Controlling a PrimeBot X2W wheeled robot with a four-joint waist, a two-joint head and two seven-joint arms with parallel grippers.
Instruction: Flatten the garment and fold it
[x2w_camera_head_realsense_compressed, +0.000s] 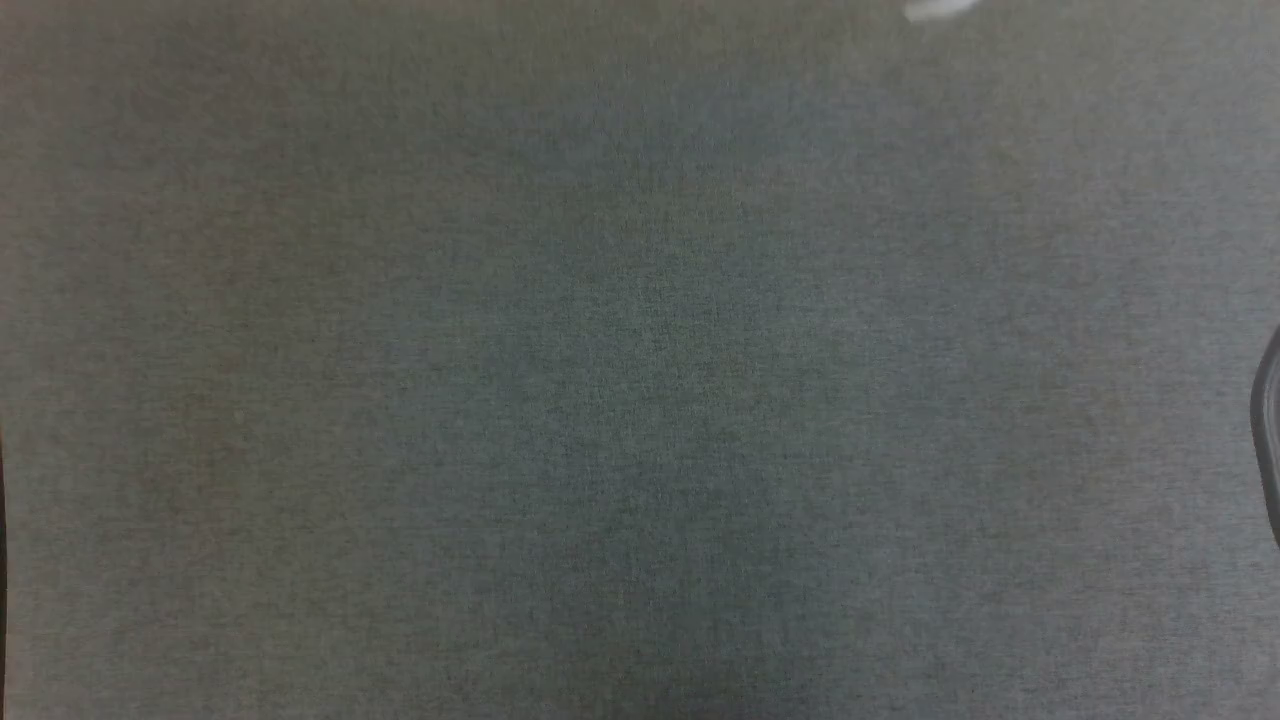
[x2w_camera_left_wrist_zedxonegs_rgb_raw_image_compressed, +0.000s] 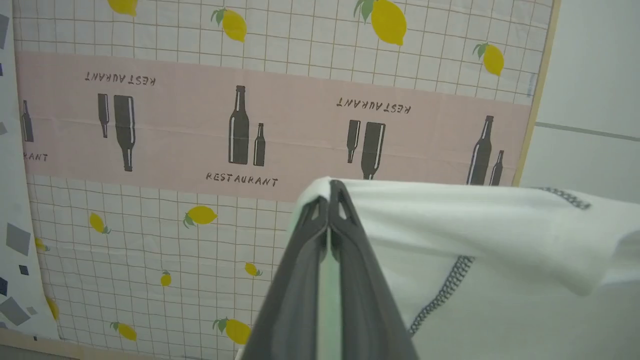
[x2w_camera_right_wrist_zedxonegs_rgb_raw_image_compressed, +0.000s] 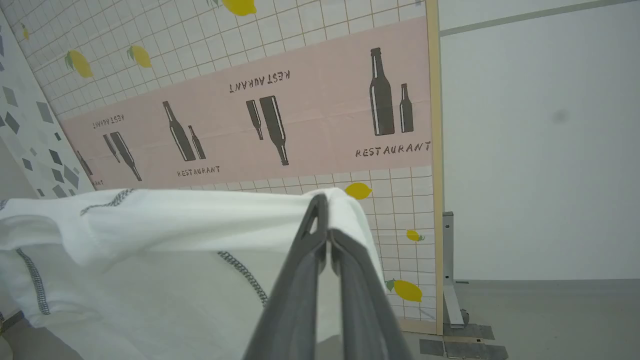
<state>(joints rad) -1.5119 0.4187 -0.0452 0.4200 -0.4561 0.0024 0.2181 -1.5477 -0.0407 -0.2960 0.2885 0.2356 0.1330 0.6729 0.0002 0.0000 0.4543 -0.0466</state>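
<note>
**A:** Left gripper (x2w_camera_left_wrist_zedxonegs_rgb_raw_image_compressed: 330, 200)?

**B:** Fingers pressed together, pinching a fold at the top edge of the shirt (x2w_camera_left_wrist_zedxonegs_rgb_raw_image_compressed: 475, 220). The cloth runs rightward from the tips and sags. A grey zigzag seam (x2w_camera_left_wrist_zedxonegs_rgb_raw_image_compressed: 445, 290) sits below the hold.

**A:** Right gripper (x2w_camera_right_wrist_zedxonegs_rgb_raw_image_compressed: 324, 210)?

**B:** Same: clamped on the other end of that edge, with the shirt stretching off to its left. The lemon-print screen (x2w_camera_right_wrist_zedxonegs_rgb_raw_image_compressed: 310, 120) stands behind.

**A:** So where's the shirt?

**B:** In the air, slung between the two grippers and hanging down. I can't tell if the bottom touches the worktop (x2w_camera_head_realsense_compressed: 640, 400). The head view has a white sliver (x2w_camera_head_realsense_compressed: 940, 10) at the worktop's far side, right of centre. Too small to identify.

**A:** Handling?

**B:** My read is light, thin and limp, with no stiffness. It droops between the holds and will bunch or double over when lowered. It's not fragile. Thin cloth could creep out of a pinch under a hard tug.

**A:** Where to grip?

**B:** I'd go for hems, seams and corners, where the cloth is doubled. Take two points well apart on one edge, hold it taut, then lay it down from the worktop's far edge toward the near one.
</note>
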